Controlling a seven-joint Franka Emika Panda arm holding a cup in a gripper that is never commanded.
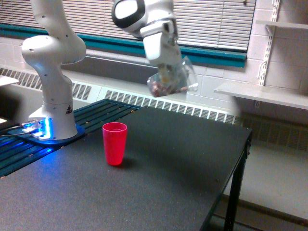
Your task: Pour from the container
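The container (171, 81) is clamped in the gripper (166, 72), tilted; nothing poured yet, red cup (114, 143) waiting below-left.

Red cup (114, 143): opaque plastic, upright, open mouth up, standing on the black tabletop (183, 159). White shelf (262, 95) on the wall at the exterior view's right. Closed window blinds (211, 21) behind. Radiator grille (192, 111) below the window.
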